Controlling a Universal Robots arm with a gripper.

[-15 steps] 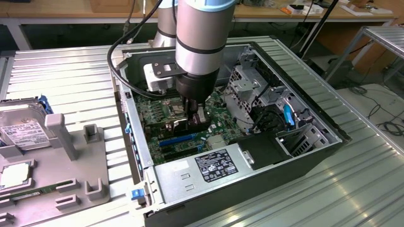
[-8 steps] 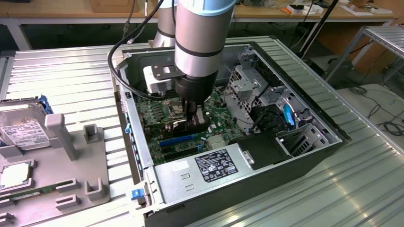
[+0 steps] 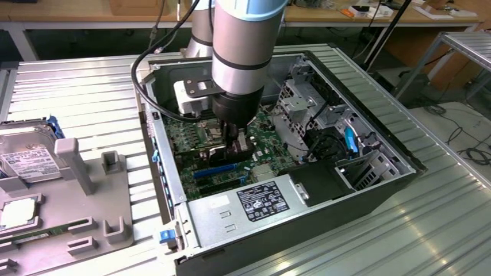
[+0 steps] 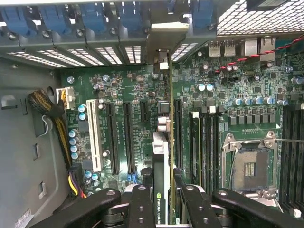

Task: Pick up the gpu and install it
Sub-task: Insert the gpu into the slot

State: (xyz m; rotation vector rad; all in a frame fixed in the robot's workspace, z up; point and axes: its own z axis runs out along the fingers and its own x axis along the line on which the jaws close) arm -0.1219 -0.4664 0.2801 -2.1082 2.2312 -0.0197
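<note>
Ribbed silvery metal tabletop (image 3: 84, 86) carries an open black tower computer case (image 3: 368, 190) lying on its side. Inside it, the black two-finger gripper (image 4: 164, 199) is clamped on the gpu (image 4: 161, 156), a thin black card seen edge-on (green logo near the fingers), standing upright over the green motherboard (image 4: 237, 123) between its long black slots (image 4: 128, 137).
</note>
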